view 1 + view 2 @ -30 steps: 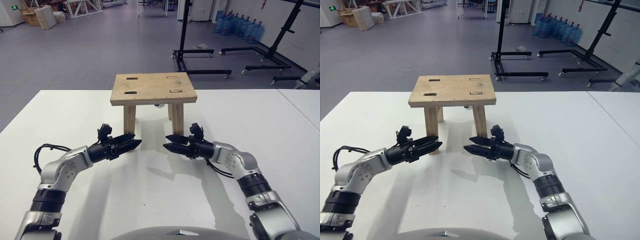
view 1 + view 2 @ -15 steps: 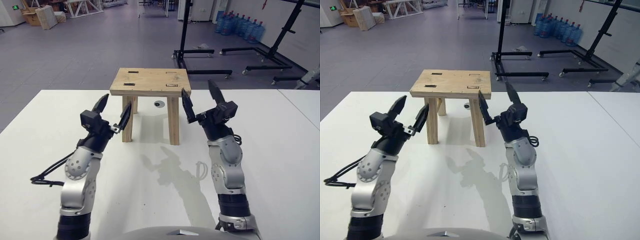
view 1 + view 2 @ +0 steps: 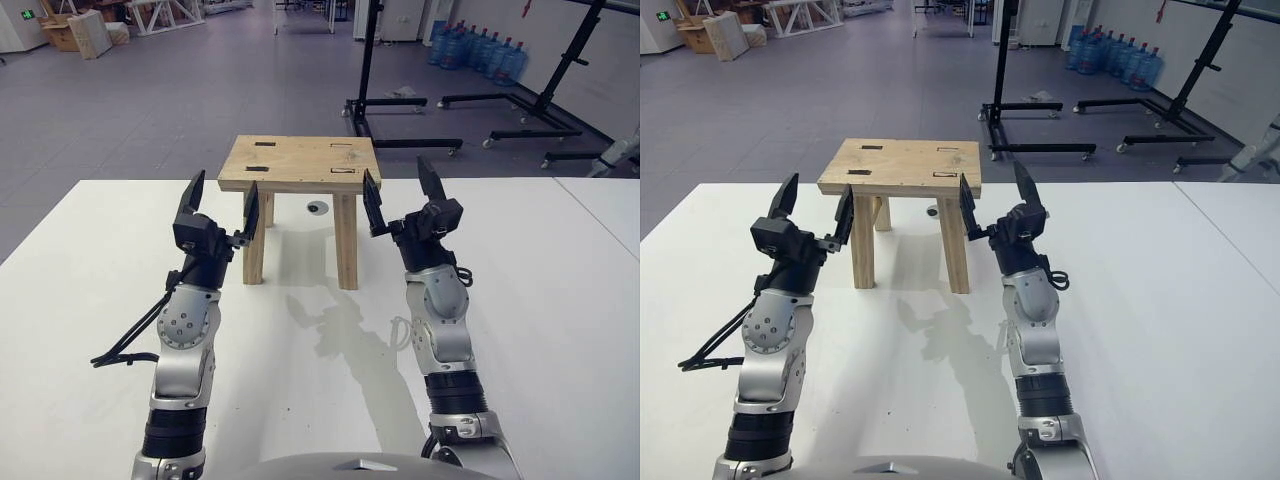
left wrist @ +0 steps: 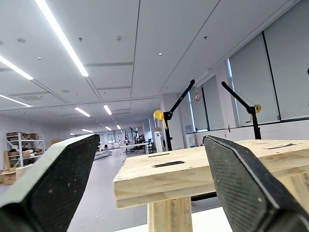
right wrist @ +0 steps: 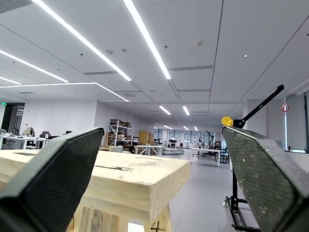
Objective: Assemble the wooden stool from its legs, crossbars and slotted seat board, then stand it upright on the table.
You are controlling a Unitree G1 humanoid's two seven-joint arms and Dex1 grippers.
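Racks [image 3: 372,60] beyond stool [image 3: 300,165] on table [image 3: 560,300]

On the right gripper [image 5: 162,131] I see the jaws spread wide — seat board [image 5: 137,176] corner showing beyond the gap, a leg [image 5: 116,220] under it.

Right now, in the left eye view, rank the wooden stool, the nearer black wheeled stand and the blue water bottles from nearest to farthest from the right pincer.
1. Wooden stool, on the table, right beside the right pincer.
2. Nearer black wheeled stand, on the floor behind the table.
3. Blue water bottles, far back on the right.
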